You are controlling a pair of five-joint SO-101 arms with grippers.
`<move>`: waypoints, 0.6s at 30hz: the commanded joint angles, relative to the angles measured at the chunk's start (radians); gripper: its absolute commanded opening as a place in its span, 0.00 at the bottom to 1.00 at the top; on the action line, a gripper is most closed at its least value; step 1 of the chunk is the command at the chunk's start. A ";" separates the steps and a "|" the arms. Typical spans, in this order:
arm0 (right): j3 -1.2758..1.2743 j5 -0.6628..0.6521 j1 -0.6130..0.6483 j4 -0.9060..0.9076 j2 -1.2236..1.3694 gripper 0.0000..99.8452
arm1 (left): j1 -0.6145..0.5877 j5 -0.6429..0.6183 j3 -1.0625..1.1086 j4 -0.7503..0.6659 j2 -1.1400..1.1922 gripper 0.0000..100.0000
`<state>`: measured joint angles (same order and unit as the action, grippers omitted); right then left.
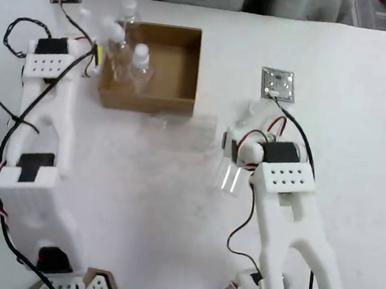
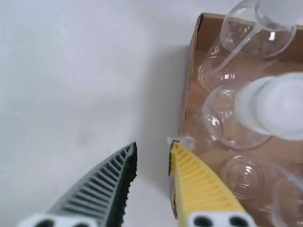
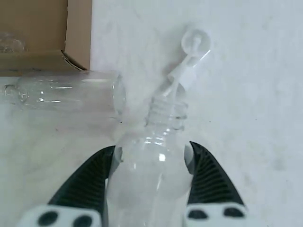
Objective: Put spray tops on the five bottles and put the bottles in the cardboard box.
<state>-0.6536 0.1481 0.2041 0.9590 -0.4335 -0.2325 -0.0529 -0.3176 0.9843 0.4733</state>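
My right gripper [image 3: 149, 163] is shut on the body of a clear bottle [image 3: 150, 179] lying on the table, its open neck pointing away. A white spray top [image 3: 193, 45] lies just beyond that neck, its tube reaching toward the mouth. A second clear bottle [image 3: 66, 92] without a top lies beside the cardboard box [image 1: 176, 70]. Three bottles with spray tops [image 1: 141, 56] stand in the box's left half. My left gripper [image 2: 152, 153] hangs open at the box's left wall [image 2: 189, 90], its yellow finger [image 2: 194, 184] over the wall and its grey finger [image 2: 111, 189] outside it.
Two small square boards [image 1: 277, 84] sit above the table with cables running to the arms, one mounted at the end of each arm. The right half of the box holds nothing. Open white tabletop stretches between the two arms.
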 commanded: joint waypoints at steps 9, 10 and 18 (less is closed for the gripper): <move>0.005 -0.014 0.004 -0.016 -0.038 0.02 | 0.068 0.005 -0.080 -0.017 0.076 0.13; 0.005 -0.014 0.004 -0.016 -0.038 0.02 | 0.065 0.005 -0.080 -0.029 0.088 0.13; 0.005 -0.014 0.004 -0.016 -0.038 0.02 | 0.054 0.006 -0.078 -0.058 0.128 0.13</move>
<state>-0.6536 0.1481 0.2041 0.9590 -0.4335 -0.1757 -0.0529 -0.3345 0.9505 0.6191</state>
